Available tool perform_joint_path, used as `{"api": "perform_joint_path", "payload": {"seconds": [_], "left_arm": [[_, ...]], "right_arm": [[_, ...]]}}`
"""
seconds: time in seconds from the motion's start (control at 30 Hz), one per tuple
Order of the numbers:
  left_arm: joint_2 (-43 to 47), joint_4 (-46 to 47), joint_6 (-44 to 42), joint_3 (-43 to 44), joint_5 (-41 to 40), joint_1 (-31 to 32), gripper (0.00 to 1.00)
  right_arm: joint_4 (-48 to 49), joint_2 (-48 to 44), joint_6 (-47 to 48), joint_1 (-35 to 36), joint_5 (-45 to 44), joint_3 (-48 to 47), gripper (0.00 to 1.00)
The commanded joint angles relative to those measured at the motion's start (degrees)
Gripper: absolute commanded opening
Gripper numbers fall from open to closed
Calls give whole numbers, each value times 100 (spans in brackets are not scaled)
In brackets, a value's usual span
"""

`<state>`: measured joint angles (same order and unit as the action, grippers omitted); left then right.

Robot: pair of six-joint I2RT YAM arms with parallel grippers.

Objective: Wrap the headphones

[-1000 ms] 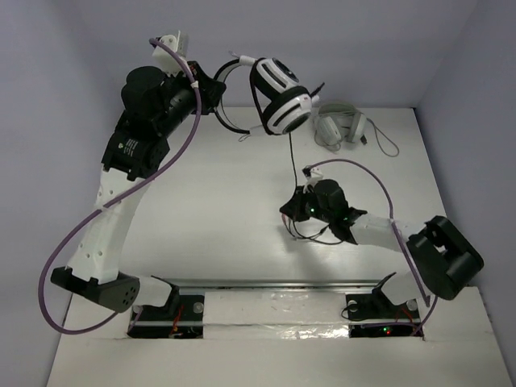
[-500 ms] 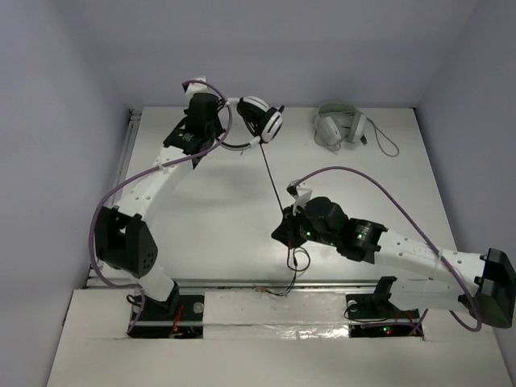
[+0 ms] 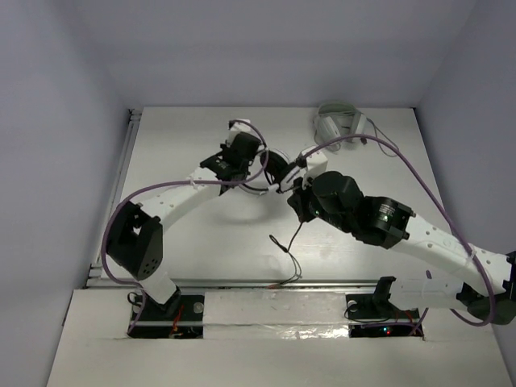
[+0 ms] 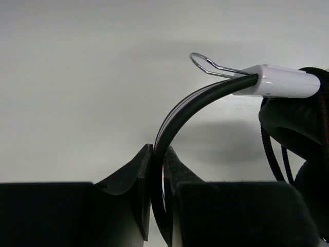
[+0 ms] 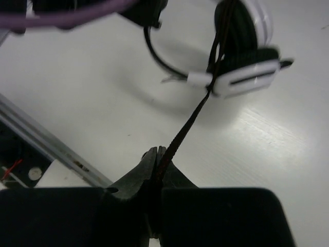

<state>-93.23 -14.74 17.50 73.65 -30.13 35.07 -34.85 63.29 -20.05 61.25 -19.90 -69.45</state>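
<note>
The headphones [image 3: 272,168], with white-and-black ear cups and a thin black headband, are held above the table's middle. My left gripper [image 3: 247,172] is shut on the headband [image 4: 190,105], which runs from the jaws [image 4: 158,154] up to a white slider [image 4: 280,82]. My right gripper [image 3: 297,195] is just right of the ear cups and shut on the thin black cable [image 5: 187,123] at the jaws [image 5: 161,160]. The cable runs taut to the ear cups [image 5: 247,46], where several turns are wound. The loose end [image 3: 284,251] trails toward the near edge.
All-pale-grey headphones [image 3: 340,122] with a grey cable lie at the back right. A metal rail [image 3: 266,284] runs along the near edge of the table. Purple arm cables loop over both arms.
My left arm has brought the headphones from the far back down to a spot above the table's middle. My right gripper has moved up the cable, close to the ear cups.
</note>
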Motion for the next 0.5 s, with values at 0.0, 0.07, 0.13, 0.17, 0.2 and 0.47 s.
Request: {"api": "perform_joint_path", "payload": {"seconds": [0.0, 0.07, 0.13, 0.17, 0.2, 0.47], "left_arm": [[578, -54, -88, -131, -477, 464, 0], [771, -230, -185, -175, -275, 623, 0], [972, -396, -290, -202, -55, 825, 0], [1043, -511, -439, -228, -28, 896, 0], [1096, -512, -518, -245, -28, 957, 0], [1772, -1303, -1152, -816, -504, 1300, 0]], "right_arm": [[-259, 183, 634, 88, -874, -490, 0], [-241, 280, 774, 88, -1226, -621, 0], [-215, 298, 854, 88, -1402, -666, 0], [-198, 298, 889, 36, -1542, -675, 0], [-215, 298, 898, 36, -1613, -675, 0], [-479, 342, 942, -78, -1797, -833, 0]]}}
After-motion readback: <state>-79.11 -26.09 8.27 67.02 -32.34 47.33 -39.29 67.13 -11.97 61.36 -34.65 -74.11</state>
